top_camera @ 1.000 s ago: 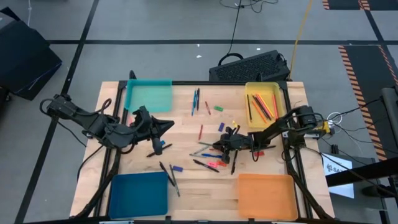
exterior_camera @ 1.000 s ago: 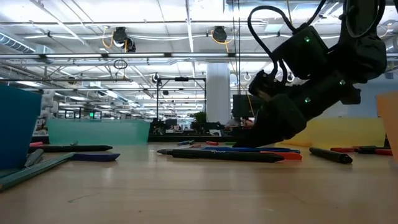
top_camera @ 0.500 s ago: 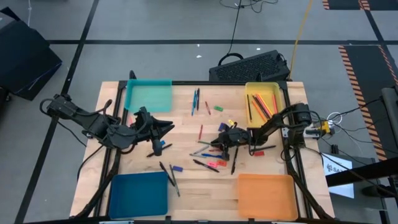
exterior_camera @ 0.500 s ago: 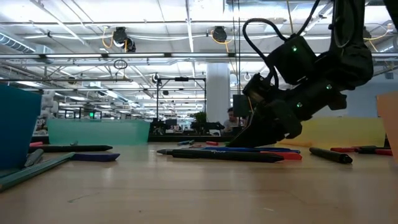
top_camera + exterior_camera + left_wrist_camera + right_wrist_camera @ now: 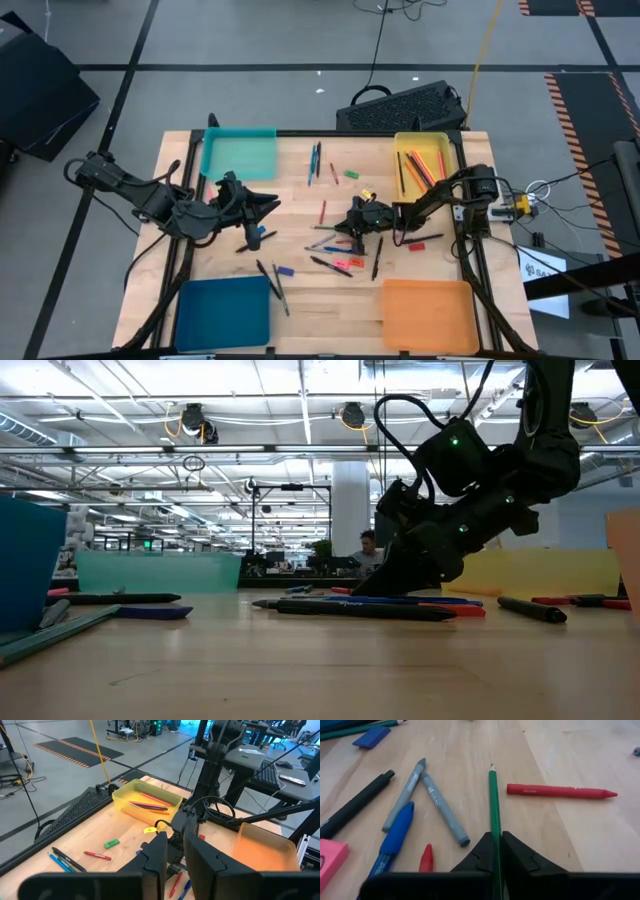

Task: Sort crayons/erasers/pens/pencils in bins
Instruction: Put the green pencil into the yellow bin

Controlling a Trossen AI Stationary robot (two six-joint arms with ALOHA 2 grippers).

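The right pincer [image 5: 352,222], low at the centre of the tabletop [image 5: 300,300], pinches a green pencil [image 5: 494,805] by its back end amid a clutter of pens and crayons. Held so far back, the pencil may swing, slip, or drag a neighbouring grey crayon [image 5: 443,810] when lifted. The yellow bin [image 5: 425,162] sits upper right. The left pincer [image 5: 262,203], slightly open, waits centre left.
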